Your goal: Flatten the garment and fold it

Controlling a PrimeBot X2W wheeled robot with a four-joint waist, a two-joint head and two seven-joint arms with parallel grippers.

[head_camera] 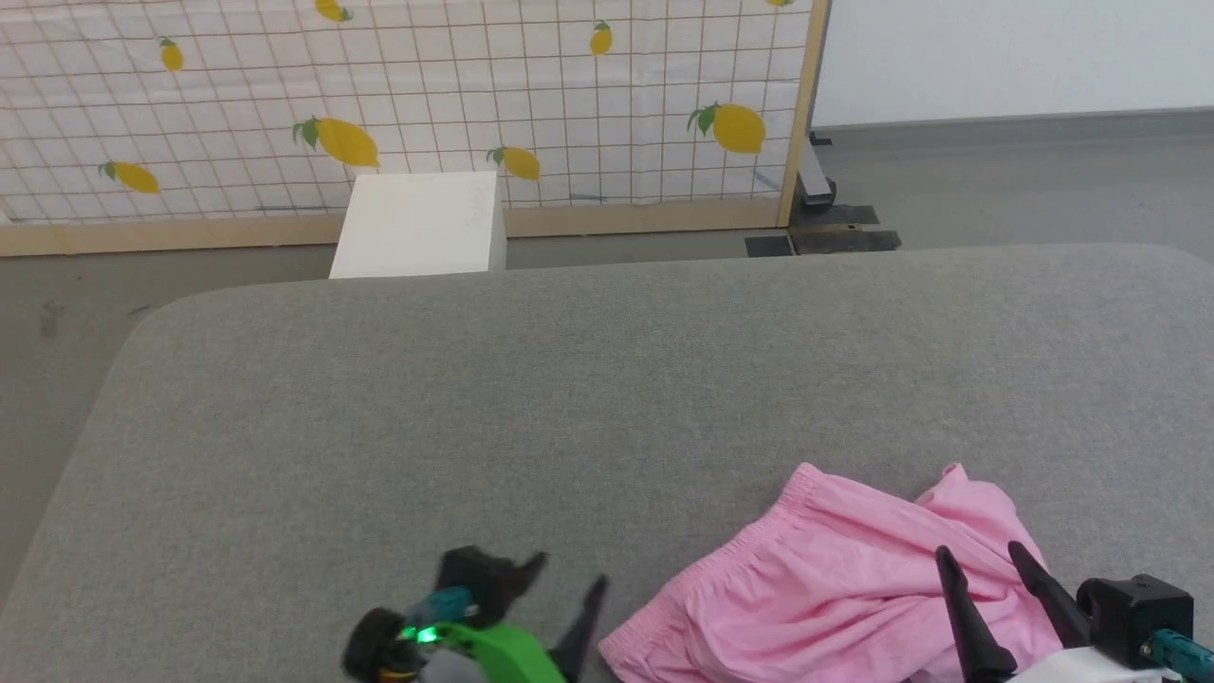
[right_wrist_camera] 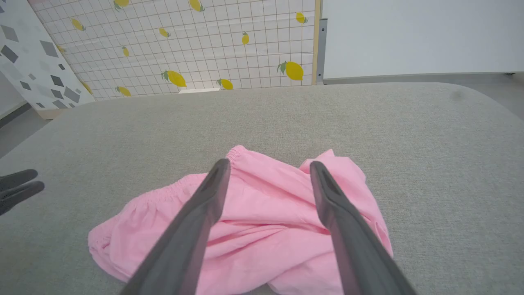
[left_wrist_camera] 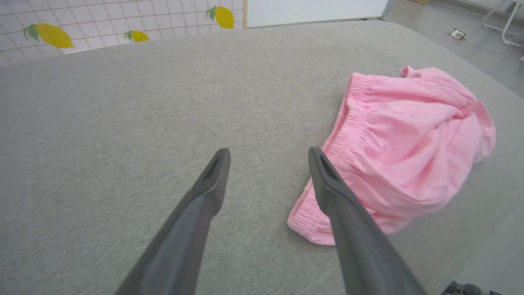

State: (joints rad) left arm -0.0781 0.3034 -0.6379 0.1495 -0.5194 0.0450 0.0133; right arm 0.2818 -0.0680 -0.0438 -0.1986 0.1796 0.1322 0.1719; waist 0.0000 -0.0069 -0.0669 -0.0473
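Note:
The garment is a crumpled light pink pair of shorts with a gathered elastic band, lying on the grey padded table near its front right. My right gripper hovers over the garment's right part, open, with nothing between its fingers; in the right wrist view the garment lies under the open right gripper. My left gripper is open just left of the waistband's near end. In the left wrist view the left gripper is over bare table beside the garment.
A white box stands on the floor beyond the table's far edge, in front of a lemon-print screen. Grey floor runs along the table's far and left sides. The table's left and far parts are bare cloth.

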